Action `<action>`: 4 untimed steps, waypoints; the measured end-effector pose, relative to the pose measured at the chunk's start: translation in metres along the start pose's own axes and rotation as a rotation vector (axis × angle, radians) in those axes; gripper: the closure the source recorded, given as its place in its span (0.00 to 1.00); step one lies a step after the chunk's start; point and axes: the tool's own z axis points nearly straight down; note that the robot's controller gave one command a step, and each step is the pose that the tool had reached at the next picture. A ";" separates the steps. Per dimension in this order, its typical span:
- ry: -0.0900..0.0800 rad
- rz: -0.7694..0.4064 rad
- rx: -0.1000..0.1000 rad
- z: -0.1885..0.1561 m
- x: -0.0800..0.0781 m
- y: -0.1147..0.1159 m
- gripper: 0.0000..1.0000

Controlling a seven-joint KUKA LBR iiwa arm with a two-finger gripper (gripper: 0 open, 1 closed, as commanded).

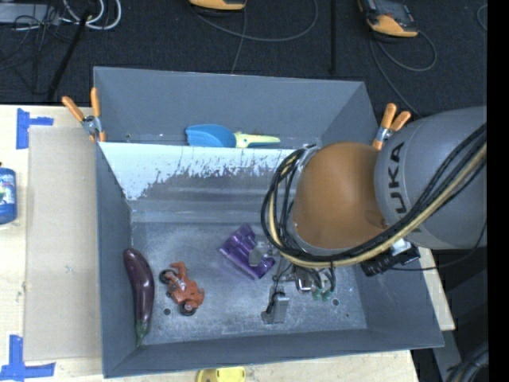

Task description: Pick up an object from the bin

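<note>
One grey metal bin (231, 106) holds everything here, and four loose things lie in it, well spread out rather than heaped. At the back, where the far wall meets the sloping panel, lies one blue scoop (211, 136) with a pale yellow-green handle pointing to the right. On the floor near the left wall lies one dark purple aubergine (140, 289), long and slightly curved, its length running from back to front. Just to its right, close to it but apart, is one small orange-red toy vehicle (184, 287) with dark wheels. Near the middle of the floor lies one purple ridged thing (245, 251), flat and tilted, its right end tucked under the robot's wrist cables. The arm comes in from the right, its rounded orange cover (334, 193) hanging over the right half of the bin. The gripper (275, 312) is low at the right end of the purple ridged thing, which is the nearest of the four. Nothing shows in its grasp, and whether its grip is spread or closed is not to be made out from this angle.
</note>
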 end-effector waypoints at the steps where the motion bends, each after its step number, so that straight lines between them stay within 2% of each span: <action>1: -0.007 0.002 -0.001 -0.004 -0.002 0.000 0.00; 2: -0.018 0.015 -0.003 0.037 -0.051 -0.047 0.00; 3: -0.007 0.027 0.002 0.062 -0.069 -0.076 0.00; 4: -0.010 0.136 -0.001 0.083 -0.070 -0.035 0.00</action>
